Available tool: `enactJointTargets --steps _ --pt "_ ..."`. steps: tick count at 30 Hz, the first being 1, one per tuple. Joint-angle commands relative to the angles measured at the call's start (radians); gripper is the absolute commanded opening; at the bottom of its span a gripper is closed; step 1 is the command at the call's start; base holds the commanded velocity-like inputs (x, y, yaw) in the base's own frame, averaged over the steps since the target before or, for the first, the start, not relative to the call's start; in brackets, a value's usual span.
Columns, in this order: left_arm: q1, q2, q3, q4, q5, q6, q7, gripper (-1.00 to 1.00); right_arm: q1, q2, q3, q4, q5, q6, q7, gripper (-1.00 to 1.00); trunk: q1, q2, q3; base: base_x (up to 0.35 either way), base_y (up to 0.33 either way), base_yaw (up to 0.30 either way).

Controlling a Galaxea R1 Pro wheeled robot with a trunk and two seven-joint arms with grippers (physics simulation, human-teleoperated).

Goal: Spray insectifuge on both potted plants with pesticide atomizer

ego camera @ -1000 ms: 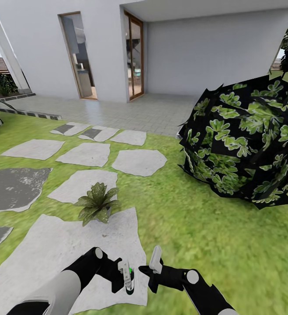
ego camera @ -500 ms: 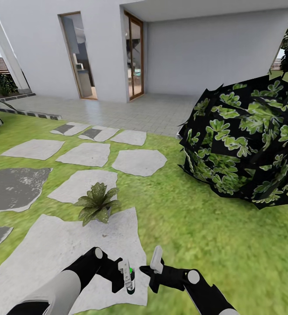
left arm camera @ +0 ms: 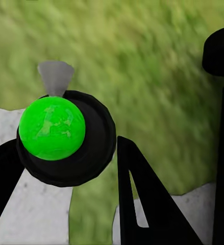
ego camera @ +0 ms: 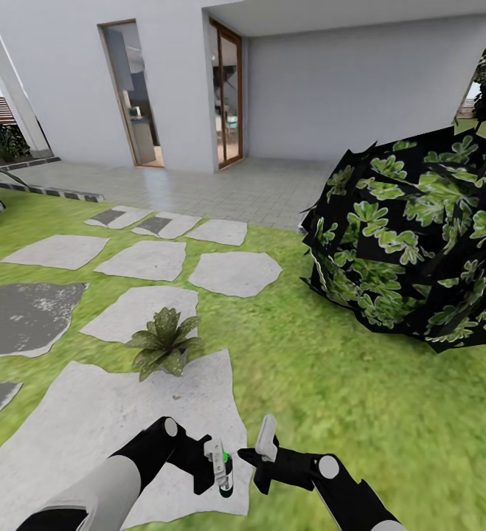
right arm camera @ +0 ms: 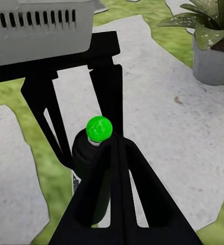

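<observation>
Between the two grippers, the pesticide atomizer point(ego camera: 223, 469) is held clamped in the left gripper point(ego camera: 212, 466) and has shifted slightly to the right since a second ago; whether the right gripper point(ego camera: 261, 459) is closed cannot be told. Ahead of them, a potted plant point(ego camera: 163, 341) is reached across bare stepping stone point(ego camera: 88, 420), unobstructed; a bush point(ego camera: 412, 243) is kept well apart.

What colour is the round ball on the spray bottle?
Bright green. The ball on the spray bottle shows best in the left wrist view.

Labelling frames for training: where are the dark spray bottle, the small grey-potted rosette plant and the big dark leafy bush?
dark spray bottle point(right arm camera: 89, 168), right wrist view, body.
grey-potted rosette plant point(ego camera: 163, 341), head view, leaves.
big dark leafy bush point(ego camera: 412, 243), head view, foliage.
</observation>
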Motion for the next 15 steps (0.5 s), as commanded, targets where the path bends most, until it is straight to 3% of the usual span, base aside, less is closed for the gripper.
enactJointTargets --steps 1,10,15 --pt "0.000 -0.001 0.004 -0.001 -0.010 -0.010 -0.002 -1.00 0.000 0.000 -0.001 -0.001 0.009 -0.005 0.000 -1.00 0.000 0.000 -0.001 0.000 0.000 0.000" --pt "0.000 -0.001 0.002 -0.002 -0.010 -0.011 -0.005 -1.00 0.000 -0.006 -0.001 0.000 0.009 -0.005 0.000 -1.00 0.000 0.000 -0.001 0.000 0.000 0.000" --pt "0.000 -0.001 0.004 -0.003 -0.012 -0.008 -0.045 -1.00 0.000 -0.007 -0.001 0.000 0.009 -0.005 -0.001 -1.00 0.000 0.000 -0.001 0.000 0.000 0.000"
